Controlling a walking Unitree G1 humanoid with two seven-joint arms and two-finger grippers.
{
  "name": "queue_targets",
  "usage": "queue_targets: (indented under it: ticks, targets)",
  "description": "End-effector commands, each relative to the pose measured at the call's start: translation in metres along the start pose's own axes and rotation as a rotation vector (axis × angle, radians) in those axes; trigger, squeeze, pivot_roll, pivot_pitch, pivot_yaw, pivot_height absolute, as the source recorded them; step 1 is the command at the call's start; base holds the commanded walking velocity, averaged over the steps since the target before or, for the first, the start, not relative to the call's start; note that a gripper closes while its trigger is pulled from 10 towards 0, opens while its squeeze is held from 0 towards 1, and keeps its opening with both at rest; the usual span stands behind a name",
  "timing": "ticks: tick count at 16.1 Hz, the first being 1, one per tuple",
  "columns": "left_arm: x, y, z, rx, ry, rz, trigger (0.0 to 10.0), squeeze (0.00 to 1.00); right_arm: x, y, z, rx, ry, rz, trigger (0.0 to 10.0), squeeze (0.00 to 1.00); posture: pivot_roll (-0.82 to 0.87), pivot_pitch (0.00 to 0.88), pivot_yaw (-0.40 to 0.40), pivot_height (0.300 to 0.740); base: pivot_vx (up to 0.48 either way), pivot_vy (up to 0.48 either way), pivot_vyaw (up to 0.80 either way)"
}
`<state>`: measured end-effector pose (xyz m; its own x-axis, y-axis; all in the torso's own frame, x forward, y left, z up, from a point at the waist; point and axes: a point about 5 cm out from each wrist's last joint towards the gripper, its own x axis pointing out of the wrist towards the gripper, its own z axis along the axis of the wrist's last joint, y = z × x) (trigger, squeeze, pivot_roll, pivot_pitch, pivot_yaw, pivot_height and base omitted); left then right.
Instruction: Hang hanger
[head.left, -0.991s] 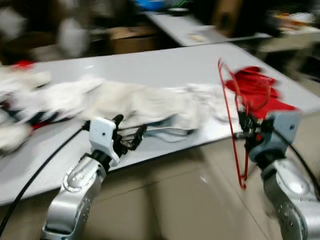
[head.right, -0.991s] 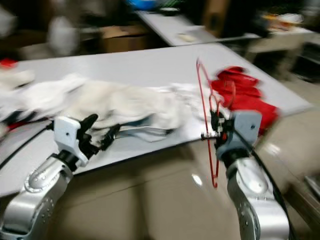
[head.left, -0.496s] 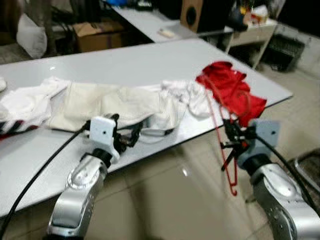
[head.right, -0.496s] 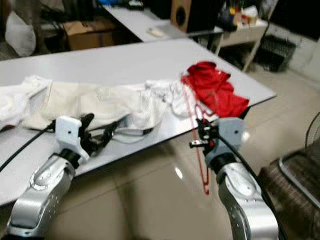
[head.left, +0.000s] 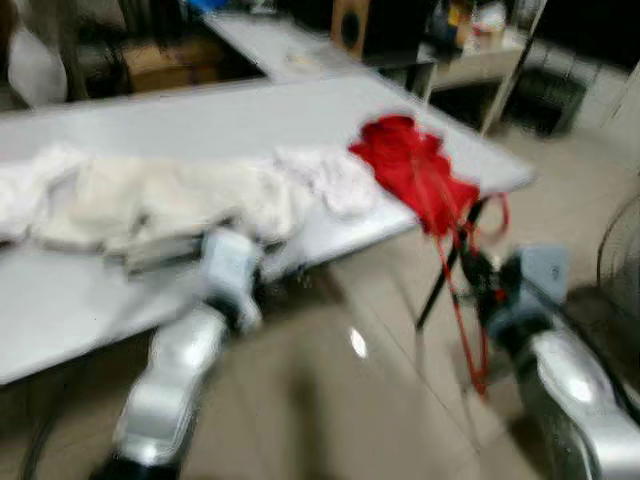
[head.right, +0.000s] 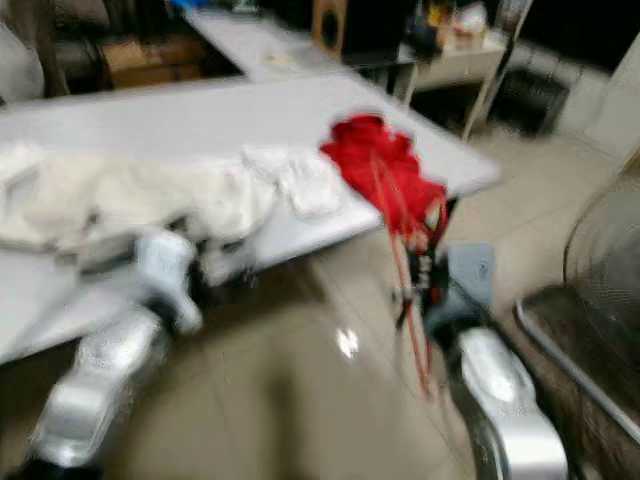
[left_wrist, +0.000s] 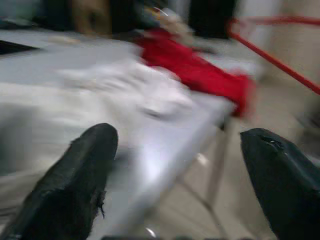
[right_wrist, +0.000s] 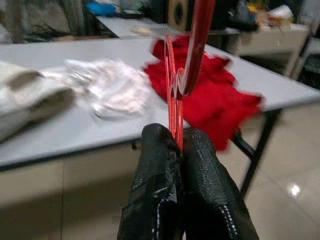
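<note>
the right gripper (right_wrist: 176, 145), fingers pressed together, clamps a thin red wire hanger (head.left: 462, 300) at the hanger's neck, the hook rising above the black fingertips (right_wrist: 155, 150) in the right wrist view. in the blurred head views the right arm (head.left: 565, 385) reaches forward from the lower right over the tiled floor (head.left: 340, 400), forearm angled up and its grey wrist block level with the table's edge, off the table's near right corner. the hanger hangs tilted in the air in front of that wrist, its long side dropping below the gripper toward the floor, its upper part crossing in front of a red garment (head.left: 410, 170) that lies bunched at the right end of the grey table (head.left: 180, 115).

the left arm (head.left: 180, 385) extends from the lower left, elbow low and forearm raised, so that its wrist sits just at the table's near edge beside a spread of white clothes (head.left: 150, 205). the left gripper (left_wrist: 185, 165) is empty, its two black fingers (left_wrist: 75, 180) set wide apart, pointing along the tabletop toward the white clothes and the red garment beyond; a stretch of the red hanger crosses the far corner of that view.

a second table (head.left: 270, 45) and a speaker (head.left: 350, 25) stand further back.
</note>
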<state>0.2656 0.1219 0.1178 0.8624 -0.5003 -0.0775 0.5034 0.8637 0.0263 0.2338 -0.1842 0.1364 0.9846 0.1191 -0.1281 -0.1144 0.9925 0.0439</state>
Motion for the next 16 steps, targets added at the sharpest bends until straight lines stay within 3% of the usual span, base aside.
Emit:
queue_targets:
  ticks: [1, 3, 4, 5, 7, 9, 12, 13, 14, 15, 16]
  targets:
    - [0.005, 0.003, 0.007, 0.044, -0.020, -0.021, 10.0, 1.00, 0.002, -0.003, 0.004, 0.015, -0.026, 0.001, 10.0, 0.00, -0.14, 0.000, -0.019, 0.740, 0.000, 0.000, 0.00]
    - [0.015, 0.011, 0.007, 0.093, -0.017, 0.028, 10.0, 1.00, 0.004, -0.005, 0.002, 0.006, -0.017, -0.006, 10.0, 0.00, -0.15, 0.000, -0.009, 0.740, 0.000, 0.000, 0.00]
    - [0.021, 0.011, 0.008, 0.124, -0.011, 0.011, 10.0, 0.74, 0.003, -0.006, 0.002, 0.013, -0.023, -0.003, 10.0, 0.00, -0.14, 0.000, -0.013, 0.740, 0.000, 0.000, 0.00]
    - [0.032, 0.015, 0.008, 0.218, 0.012, -0.018, 10.0, 0.79, 0.004, -0.009, -0.003, 0.004, -0.005, -0.020, 10.0, 0.00, -0.15, 0.000, -0.018, 0.740, 0.000, 0.000, 0.00]
    - [0.049, 0.030, -0.001, 0.402, 0.122, -0.034, 10.0, 0.75, 0.006, -0.007, -0.003, -0.009, 0.003, 0.008, 10.0, 0.00, -0.16, 0.000, -0.014, 0.740, 0.000, 0.000, 0.00]
    - [0.055, 0.043, -0.003, 0.454, 0.172, -0.011, 10.0, 0.00, 0.005, -0.007, -0.005, -0.023, 0.017, 0.019, 10.0, 0.00, -0.17, 0.000, -0.015, 0.740, 0.000, 0.000, 0.00]
    - [0.064, 0.071, 0.005, 0.500, 0.226, 0.052, 10.0, 0.00, 0.003, -0.004, -0.007, -0.027, 0.036, 0.053, 10.0, 0.00, -0.18, 0.000, -0.014, 0.740, 0.000, 0.000, 0.00]
    - [0.066, 0.076, 0.005, 0.494, 0.243, 0.028, 5.0, 0.00, 0.002, -0.003, -0.008, -0.030, 0.044, 0.066, 10.0, 0.00, -0.18, 0.000, -0.013, 0.740, 0.000, 0.000, 0.00]
    - [0.065, 0.080, 0.006, 0.454, 0.261, 0.016, 1.7, 0.00, 0.002, -0.003, -0.008, -0.032, 0.047, 0.073, 10.0, 0.00, -0.18, 0.000, -0.012, 0.740, 0.000, 0.000, 0.00]
    - [0.065, 0.083, 0.007, 0.404, 0.260, 0.014, 0.0, 0.00, 0.002, -0.003, -0.009, -0.031, 0.047, 0.074, 10.0, 0.00, -0.18, 0.000, -0.013, 0.740, 0.000, 0.000, 0.00]
    - [0.065, 0.084, 0.009, 0.374, 0.255, 0.001, 0.0, 0.00, 0.002, -0.003, -0.009, -0.030, 0.050, 0.075, 10.0, 0.00, -0.18, 0.000, -0.016, 0.740, 0.000, 0.000, 0.00]
